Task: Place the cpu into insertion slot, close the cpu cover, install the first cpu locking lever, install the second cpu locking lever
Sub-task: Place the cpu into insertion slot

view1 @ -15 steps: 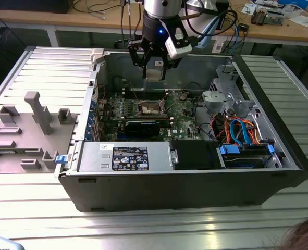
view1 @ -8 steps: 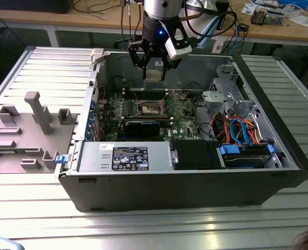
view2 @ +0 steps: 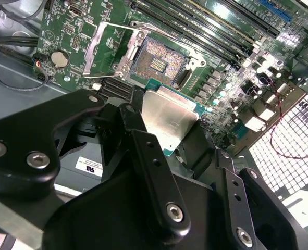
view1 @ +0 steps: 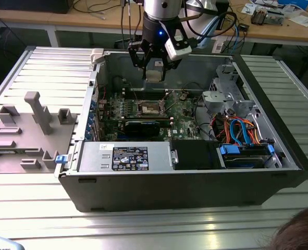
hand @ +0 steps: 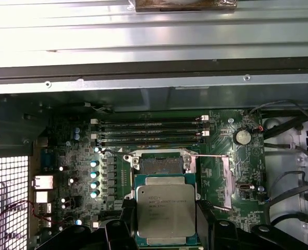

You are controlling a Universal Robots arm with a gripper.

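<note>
1. Gripper (view1: 154, 72) first: its two black fingers (view2: 151, 161) are pressed in on the cpu (hand: 165, 211), pinching it by two opposite edges with the dull metal top facing up.
2. That chip hangs in the air well above the insertion slot (hand: 160, 163), touching nothing but the fingers. In the exterior view it is up near the case's far wall, higher than the slot.
3. To my eye it is light, stiff and flat. The smooth lid looks slippery, and the underside is probably delicate. An edge grip like this one seems the right hold, kept level and off the contact face.
4. Below it, the slot lies open with its dark centre bare. The cpu cover (hand: 226, 176) is swung clear and stands just beside the slot on one side.
5. Long memory slots (hand: 151, 130) run alongside the slot, on the side toward the case wall. A coin battery (hand: 242, 136) sits past the cover from the slot.
6. Across the slot from the memory slots lies a black expansion card (view1: 143, 126). The open computer case (view1: 195, 192) rings it all.
</note>
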